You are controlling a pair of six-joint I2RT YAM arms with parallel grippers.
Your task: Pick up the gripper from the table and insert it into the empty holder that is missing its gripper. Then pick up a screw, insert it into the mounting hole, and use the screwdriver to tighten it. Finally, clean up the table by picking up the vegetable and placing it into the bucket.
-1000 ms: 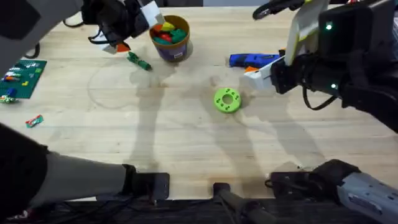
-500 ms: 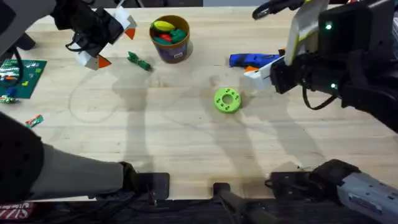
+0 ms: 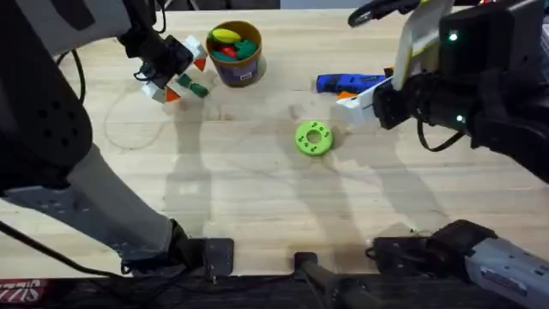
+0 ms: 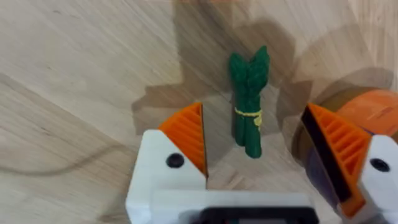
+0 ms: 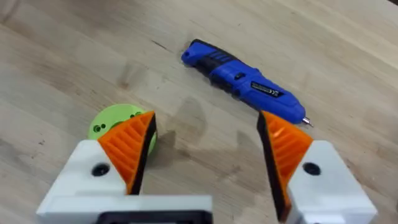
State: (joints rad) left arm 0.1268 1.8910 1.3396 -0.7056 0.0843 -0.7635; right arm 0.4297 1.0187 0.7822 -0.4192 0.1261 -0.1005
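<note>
Two arms work over one light wooden table (image 3: 257,189) with plank grain. The left hand (image 3: 176,73) hovers spread wide over one dark-green vegetable (image 3: 193,87), which lies on the table just beside one bucket (image 3: 235,53); in the left wrist view the vegetable (image 4: 249,102) lies between the two orange ribbed pads (image 4: 189,134) without touching either, and the bucket's orange rim (image 4: 373,112) is cut off behind the far finger. The bucket holds one yellow, one red and two green toy pieces, partly covering each other. The right hand (image 3: 364,99) is also wide open and holds nothing; in the right wrist view one blue screwdriver (image 5: 242,78) lies on the table beyond its fingers (image 5: 130,146), and one green disc (image 5: 115,121) with holes is partly hidden behind a pad. Overhead, the screwdriver (image 3: 339,82) is partly covered by the right arm, and the disc (image 3: 313,138) lies near the table's middle. A thin looped shadow (image 3: 137,129) lies left of centre. The left arm fills the lower left, dark and blurred; the room beyond the far edge is hard to make out.
</note>
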